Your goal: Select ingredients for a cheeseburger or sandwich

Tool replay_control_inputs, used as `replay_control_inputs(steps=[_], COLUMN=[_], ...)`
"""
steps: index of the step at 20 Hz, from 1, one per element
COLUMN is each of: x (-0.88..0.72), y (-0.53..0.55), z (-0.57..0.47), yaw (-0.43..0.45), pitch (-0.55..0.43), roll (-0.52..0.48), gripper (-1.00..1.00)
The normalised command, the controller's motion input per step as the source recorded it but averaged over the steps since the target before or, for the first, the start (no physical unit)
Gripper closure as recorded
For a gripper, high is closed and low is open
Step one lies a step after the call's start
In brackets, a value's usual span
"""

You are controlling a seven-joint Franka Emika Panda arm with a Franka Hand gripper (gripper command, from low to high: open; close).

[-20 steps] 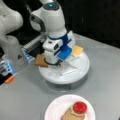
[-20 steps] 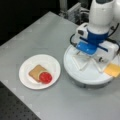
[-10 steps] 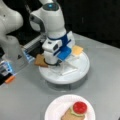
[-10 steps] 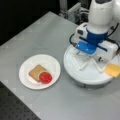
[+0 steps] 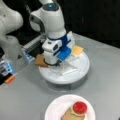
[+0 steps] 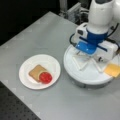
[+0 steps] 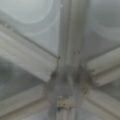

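Gripper [image 5: 53, 62] low over sectioned tray [image 6: 75, 67], raised dividers [image 7: 32, 65] crowding beneath. Open bench [image 6: 40, 37] between tray and plate [image 6: 53, 65]. Robot base [image 5: 12, 50] blocks a front view's left.

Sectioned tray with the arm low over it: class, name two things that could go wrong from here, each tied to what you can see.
1. The gripper sits low over the sectioned tray, and the wrist view shows only its white dividers, so the fingers might strike a divider.
2. The cheese square and a bread square overhang the tray's rim; a knock could tip them off.
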Motion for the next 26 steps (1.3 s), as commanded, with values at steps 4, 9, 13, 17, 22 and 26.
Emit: replay_control_inputs(steps=[4,9,13,17,22,26], x=[-0.2,-0.19,-0.18,-0.18,-0.17,-0.15], y=[0.02,0.0,-0.01,-0.01,0.0,-0.01], z=[-0.18,-0.16,-0.15,-0.16,-0.17,-0.2], yaw=[0.041,0.053,0.075,0.085,0.124,0.15], pitch=[-0.198,-0.197,-0.2,-0.204,-0.196,-0.192], roll=[0.003,0.014,0.034,0.036,0.033,0.017], gripper=[-1.0,-1.0,-1.0,-1.0,-1.0,-1.0])
